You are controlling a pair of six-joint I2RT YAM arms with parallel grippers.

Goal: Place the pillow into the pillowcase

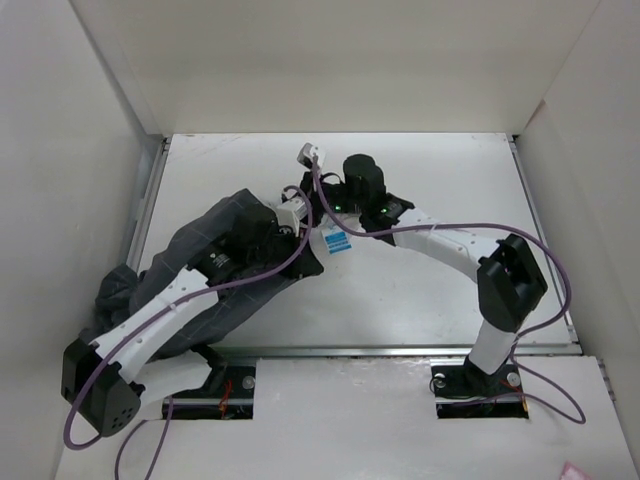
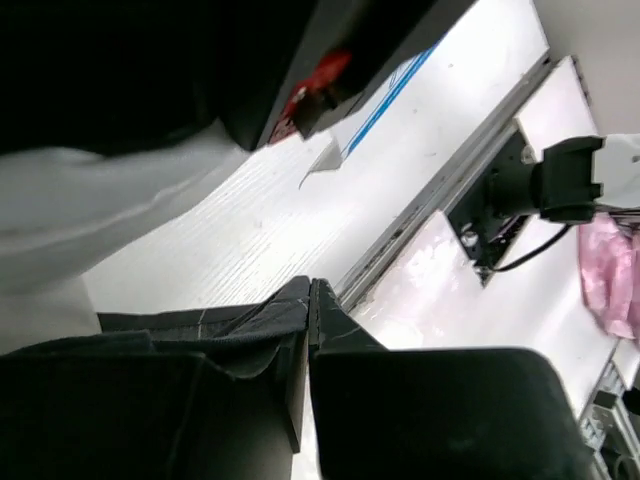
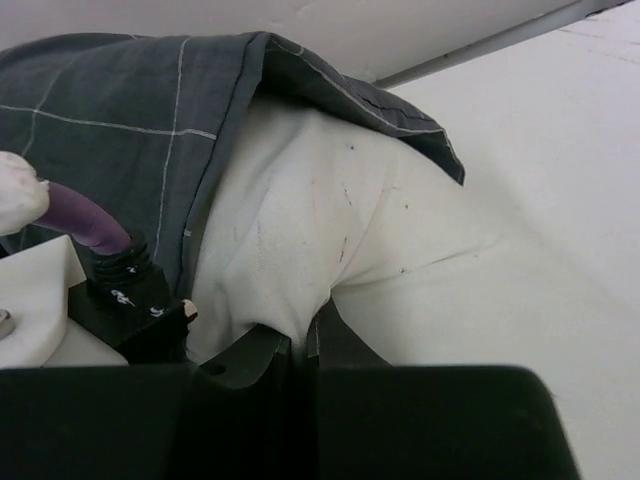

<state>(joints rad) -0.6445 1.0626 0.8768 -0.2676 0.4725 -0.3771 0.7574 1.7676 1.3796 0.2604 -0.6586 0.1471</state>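
Since most of the pillow (image 3: pixel 300 200) seems to sit inside the case (image 3: pixel 120 100), with only its tagged end bulging past the hem, the step in hand looks like drawing the mouth over that last part. The right claw (image 3: pixel 303 362) has its jaws pressed together on cloth. Its dark fingertips lie on both sides of the gap with a strip of white between, so it seems to pinch the white cloth of the pillow. Just ahead of and above that claw the upper hem drapes over the pillow like a hood, and bare table (image 3: pixel 560 150) lies off to its right. The left claw (image 2: pixel 310 322) is closed too, with a fold of dark case fabric nipped between its fingers. The pillow bulges above and to its left, and the blue-and-white tag (image 2: pixel 390 90) lies further ahead. To do this well, I judge both claws should pull the hem the same way, towards the tag, low and evenly. Since the right claw seems to hold pillow, not hem, it would drag the filling along rather than cover it, so a cleaner hold on the hem alone would help. Count: one pillow, one case, one tag, two claws.
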